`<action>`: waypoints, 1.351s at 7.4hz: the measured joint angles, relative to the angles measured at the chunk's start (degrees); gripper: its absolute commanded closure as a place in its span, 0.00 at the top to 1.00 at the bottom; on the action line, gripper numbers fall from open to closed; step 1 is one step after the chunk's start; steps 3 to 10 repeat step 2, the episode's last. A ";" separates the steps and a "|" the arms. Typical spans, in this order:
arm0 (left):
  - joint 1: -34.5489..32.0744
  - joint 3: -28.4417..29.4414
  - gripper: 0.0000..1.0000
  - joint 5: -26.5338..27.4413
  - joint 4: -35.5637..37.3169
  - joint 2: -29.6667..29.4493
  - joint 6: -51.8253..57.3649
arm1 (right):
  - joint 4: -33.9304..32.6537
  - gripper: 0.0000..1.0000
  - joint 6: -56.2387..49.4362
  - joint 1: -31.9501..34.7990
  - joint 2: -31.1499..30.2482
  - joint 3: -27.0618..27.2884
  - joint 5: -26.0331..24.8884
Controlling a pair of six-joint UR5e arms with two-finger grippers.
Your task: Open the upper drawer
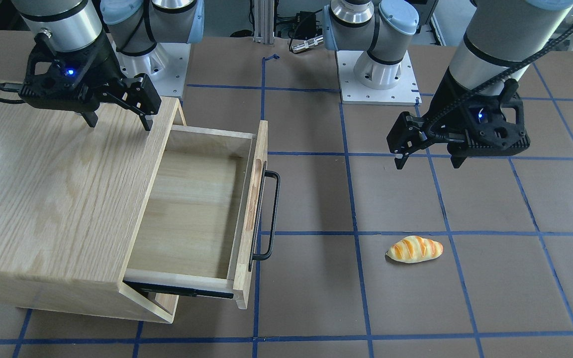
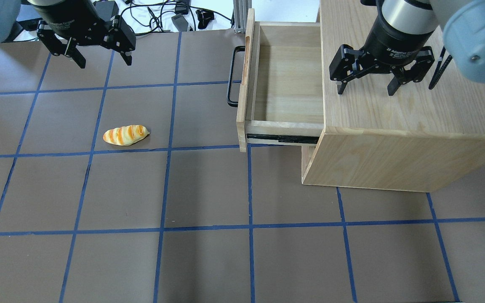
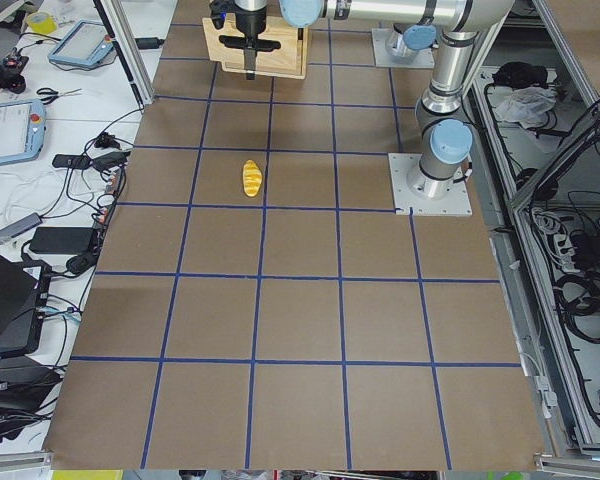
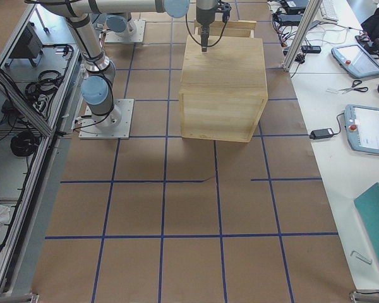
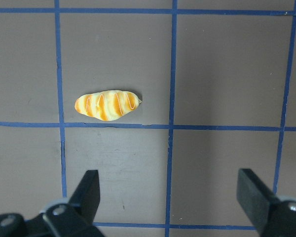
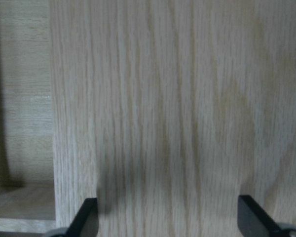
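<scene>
The upper drawer [image 1: 194, 209] stands pulled out of the oak-grain cabinet [image 1: 57, 189], its inside empty, its black bar handle [image 1: 270, 216] facing the table's middle. It also shows in the overhead view [image 2: 286, 80]. My right gripper [image 1: 117, 122] is open and empty, hovering above the cabinet top [image 2: 398, 109] near the drawer's edge; it shows in the overhead view [image 2: 365, 89] too. My left gripper [image 1: 428, 163] is open and empty above the table, well clear of the drawer, also in the overhead view [image 2: 104, 62].
A toy bread roll [image 1: 415, 248] lies on the brown gridded table [image 1: 490, 278], seen below the left gripper's fingers [image 5: 91, 190] in the left wrist view [image 5: 107, 104]. The right wrist view shows mostly the cabinet top [image 6: 177, 123]. The arm bases [image 1: 376, 74] stand at the table's back.
</scene>
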 measured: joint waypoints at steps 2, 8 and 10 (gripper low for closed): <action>0.00 -1.39 1.00 -0.08 0.31 0.88 -0.01 | 0.00 1.00 0.00 0.00 0.00 0.00 0.01; 0.00 -1.39 1.00 -0.08 0.31 0.88 -0.01 | 0.00 1.00 0.00 0.00 0.00 0.00 0.01; 0.00 -1.39 1.00 -0.08 0.31 0.88 -0.01 | 0.00 1.00 0.00 0.00 0.00 0.00 0.01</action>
